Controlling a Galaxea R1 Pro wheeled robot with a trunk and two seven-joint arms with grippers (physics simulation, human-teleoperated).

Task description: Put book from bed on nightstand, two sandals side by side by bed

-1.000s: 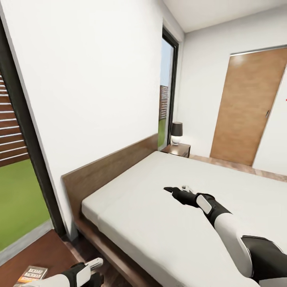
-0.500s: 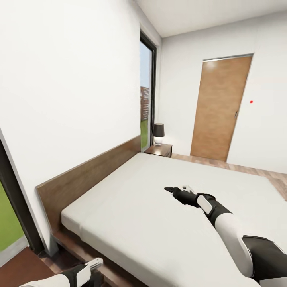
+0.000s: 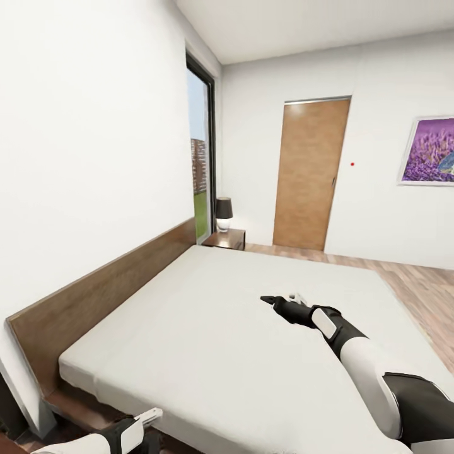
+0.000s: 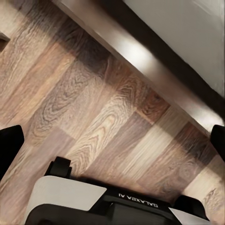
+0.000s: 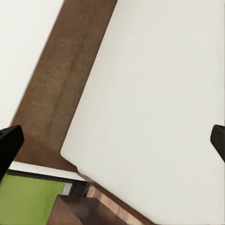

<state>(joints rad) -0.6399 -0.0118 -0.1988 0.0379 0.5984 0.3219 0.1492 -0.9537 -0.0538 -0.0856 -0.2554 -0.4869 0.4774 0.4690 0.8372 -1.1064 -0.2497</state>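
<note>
White walls and a wood-plank floor (image 3: pixel 422 284) make up the bedroom around you. You see the bed (image 3: pixel 239 328) with its bare off-white mattress and brown headboard (image 3: pixel 107 284). Your right gripper (image 3: pixel 280 301) hangs over the mattress, jaws wide apart and holding nothing. Your left gripper (image 4: pixel 112 140) hangs over the floor beside the bed frame, jaws wide apart and empty too. Far off, a nightstand (image 3: pixel 225 239) with a lamp (image 3: pixel 223 213) stands by a brown door (image 3: pixel 309 173).

From the head we look across the bed (image 3: pixel 208 328) toward the door (image 3: pixel 309 173); our wrist cameras face the floor (image 4: pixel 89 122) and mattress (image 5: pixel 154 103), sharing the bed.
</note>
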